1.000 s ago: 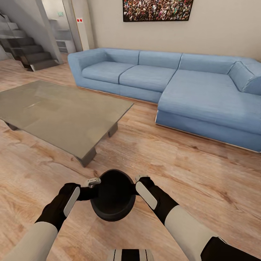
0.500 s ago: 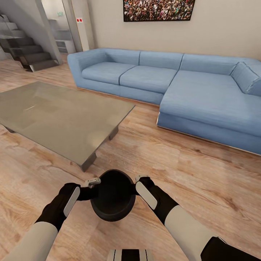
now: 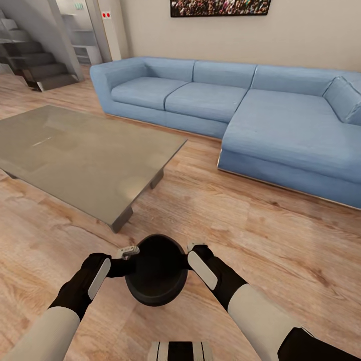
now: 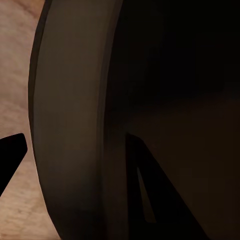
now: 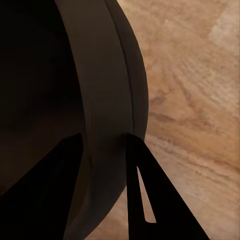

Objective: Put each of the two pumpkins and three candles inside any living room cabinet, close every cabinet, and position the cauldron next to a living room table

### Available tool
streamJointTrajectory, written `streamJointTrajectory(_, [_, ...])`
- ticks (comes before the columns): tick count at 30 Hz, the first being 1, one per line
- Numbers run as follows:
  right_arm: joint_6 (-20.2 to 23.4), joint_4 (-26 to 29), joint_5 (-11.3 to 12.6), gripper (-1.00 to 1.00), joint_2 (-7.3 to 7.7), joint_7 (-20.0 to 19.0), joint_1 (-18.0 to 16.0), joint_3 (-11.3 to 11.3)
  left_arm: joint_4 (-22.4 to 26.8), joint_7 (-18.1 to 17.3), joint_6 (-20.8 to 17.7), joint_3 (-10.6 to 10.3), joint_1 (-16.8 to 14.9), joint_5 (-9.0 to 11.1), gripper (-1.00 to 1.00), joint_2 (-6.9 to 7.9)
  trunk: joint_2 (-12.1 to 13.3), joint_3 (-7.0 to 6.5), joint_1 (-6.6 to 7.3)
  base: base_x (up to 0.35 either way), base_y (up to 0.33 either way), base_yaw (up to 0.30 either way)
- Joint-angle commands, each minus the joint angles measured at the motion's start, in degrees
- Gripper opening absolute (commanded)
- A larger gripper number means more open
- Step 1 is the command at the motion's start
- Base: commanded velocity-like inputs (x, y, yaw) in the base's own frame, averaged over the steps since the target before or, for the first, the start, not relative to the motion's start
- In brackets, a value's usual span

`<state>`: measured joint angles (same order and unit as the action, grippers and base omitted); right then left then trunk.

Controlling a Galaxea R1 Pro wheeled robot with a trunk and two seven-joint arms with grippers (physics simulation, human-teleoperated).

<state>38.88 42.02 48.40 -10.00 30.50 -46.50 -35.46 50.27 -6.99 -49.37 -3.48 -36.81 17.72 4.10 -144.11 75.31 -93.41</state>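
Head view: cauldron (image 3: 156,271) hangs low at 6 o'clock over the plank floor (image 3: 260,240), carried between both arms. Left pincer (image 3: 129,252) bites the rim at the pot's 9 o'clock, right pincer (image 3: 194,249) at its 3 o'clock. Glass surface (image 3: 85,155) lies at 10 o'clock, near but apart from the pot; blue sofa (image 3: 281,130) at 1 o'clock.

Left wrist view: cauldron wall (image 4: 75,125) runs between the two dark fingers, one inside, one outside; clamped on the rim.

Right wrist view: same straddle; fingers (image 5: 142,185) pinch the rim (image 5: 107,100).

Judgement: rigid, glossy, likely slippery; the thin rim is the only hold. Opposed two-point grip suits it.
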Motion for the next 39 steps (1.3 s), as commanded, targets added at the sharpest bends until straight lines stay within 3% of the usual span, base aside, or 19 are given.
streamJointTrajectory(1, [-0.47,2.28,1.96,-1.0,0.0,0.57,-0.09,-1.54,-0.06,-0.04,-0.02,-0.21,-0.01,-3.48,-1.0,0.12,-0.02,0.03,0.02,0.0,0.0,0.0])
streamJointTrajectory(32, [-0.47,2.28,1.96,-1.0,0.0,0.54,-0.09,-1.54,0.05,-0.07,-0.02,-0.21,-0.01,-3.48,-1.0,0.12,-0.02,0.03,0.02,0.058,0.025,0.0])
streamJointTrajectory(39, [-0.47,2.28,1.96,-1.0,0.0,0.53,-0.09,-1.56,0.05,-0.04,-0.02,-0.21,-0.01,-3.48,-1.0,0.12,-0.11,1.59,-0.16,0.0,0.0,0.0])
